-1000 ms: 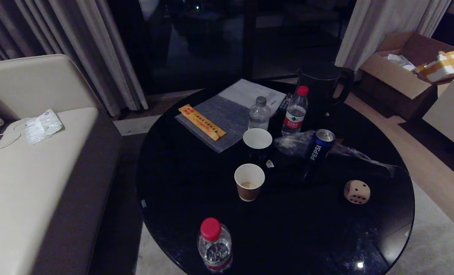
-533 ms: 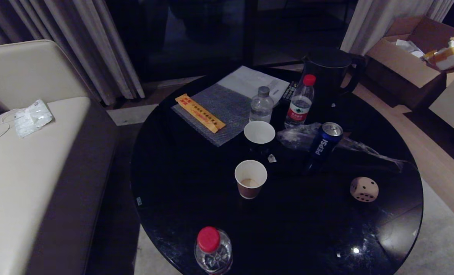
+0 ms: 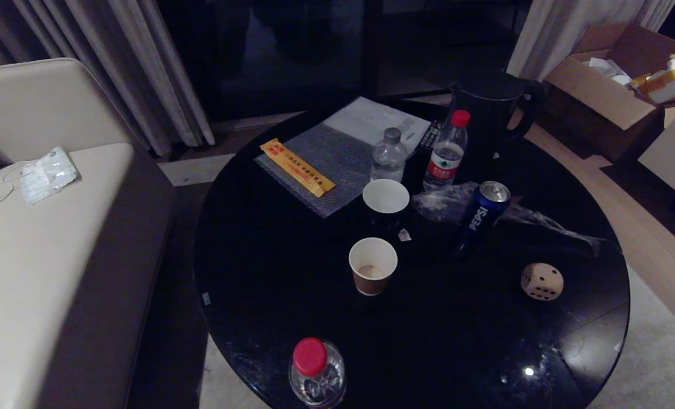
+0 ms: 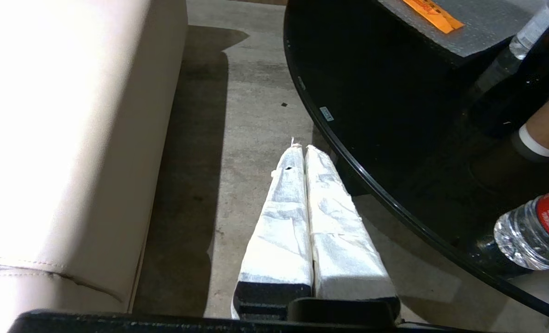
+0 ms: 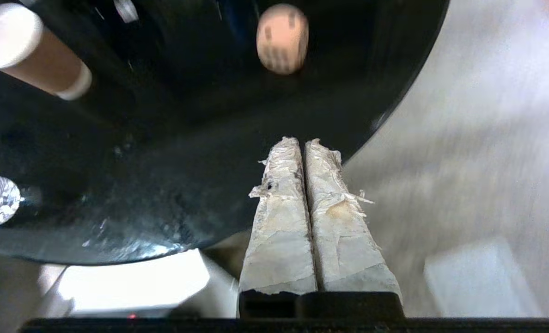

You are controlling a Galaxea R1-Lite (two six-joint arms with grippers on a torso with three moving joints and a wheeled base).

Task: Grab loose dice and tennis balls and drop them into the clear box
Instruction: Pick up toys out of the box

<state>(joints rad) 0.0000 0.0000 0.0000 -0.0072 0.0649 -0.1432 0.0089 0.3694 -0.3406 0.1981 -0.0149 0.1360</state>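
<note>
One beige die [image 3: 542,281] is sitting alone near the right edge of the round black bench [image 3: 269,284], well apart from the Pepsi can [image 3: 481,215] and the crumpled plastic wrap [image 3: 445,205] lying toward the bench's middle. No tennis balls and no clear box are showing in any view, so where the die would be dropped cannot be told from here. The right end effector [image 5: 301,143] is hanging just off the bench's rim with its padded fingers pressed together and nothing between them, pointing toward the die, which is lying well ahead of it on the glossy top. The left end effector [image 4: 301,149] is resting closed and empty over the floor between the sofa [image 3: 36,261] and the bench's left edge. Judging from this, the pick is only beginning, and the risks are plain: the fingers are needing to open before reaching the die, or they will be shoving it across the slick surface and over the nearby edge. A rounded cube is also likely to be squirting sideways if pinched off-centre. The paper cup [image 3: 373,266] and the red-capped bottle [image 3: 316,372] at the near edge are standing where a wide arm swing could be toppling them.
</note>
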